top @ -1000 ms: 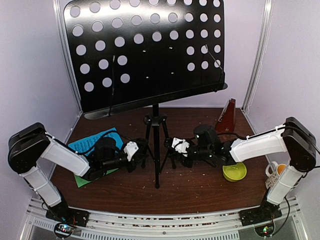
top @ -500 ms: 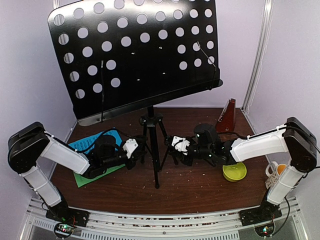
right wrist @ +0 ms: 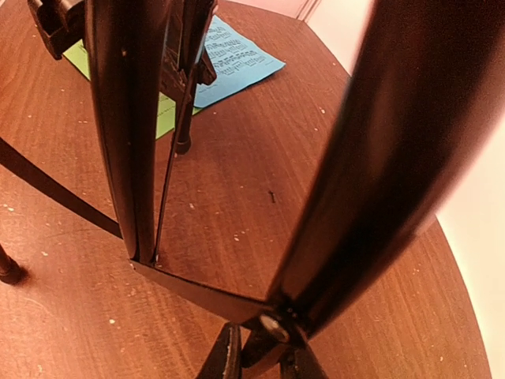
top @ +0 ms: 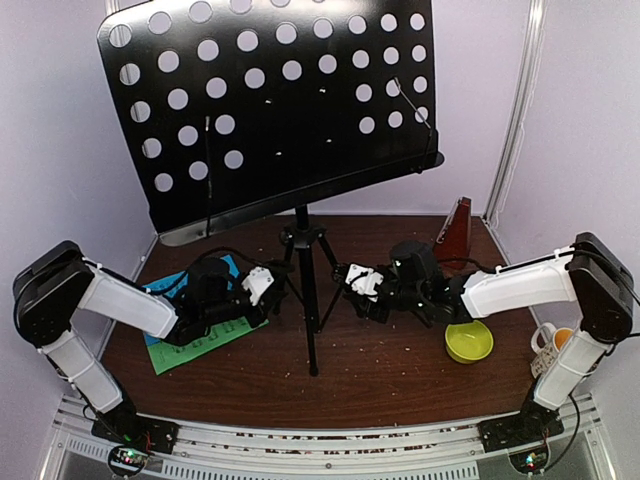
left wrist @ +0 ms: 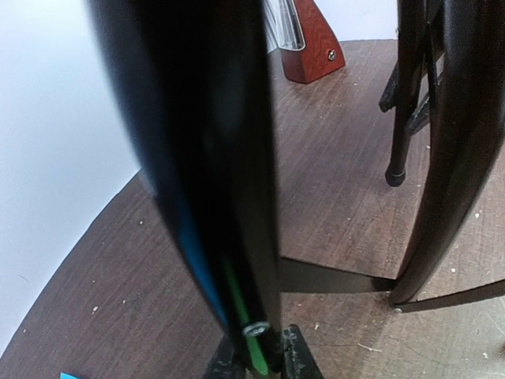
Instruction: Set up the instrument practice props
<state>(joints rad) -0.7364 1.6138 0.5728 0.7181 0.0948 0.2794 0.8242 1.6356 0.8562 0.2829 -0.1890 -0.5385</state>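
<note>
- Pinching the left tripod leg of the black music stand (top: 280,110) low down with the left gripper (top: 274,290). In the left wrist view, fingers (left wrist: 298,359) drawn close on either side of that leg.
- Pinching the right tripod leg in the same way with the right gripper (top: 346,280). In the right wrist view, fingers (right wrist: 225,357) closed in just below the joint where leg and brace meet.
- Judged as nearly done: getting the music stand upright at the middle of the table (top: 400,375), legs spread, perforated desk high, tilted and bare.
- Leaves the blue and green music sheets (top: 185,338) flat on the table at the near left, partly under the left arm and well below the desk.
- Leaves the reddish-brown pyramid metronome (top: 456,232) upright at the far right of the table, well apart from both grippers, clear cover seemingly on.
- Counts neither the yellow-green bowl (top: 468,342) just beside the right arm nor the mug (top: 547,345) at the right edge as props.
- Reckoned at an early-to-middle stage. To come, most likely: letting go of the legs, lifting the music sheets onto the desk ledge, then perhaps placing the metronome by the stand.
</note>
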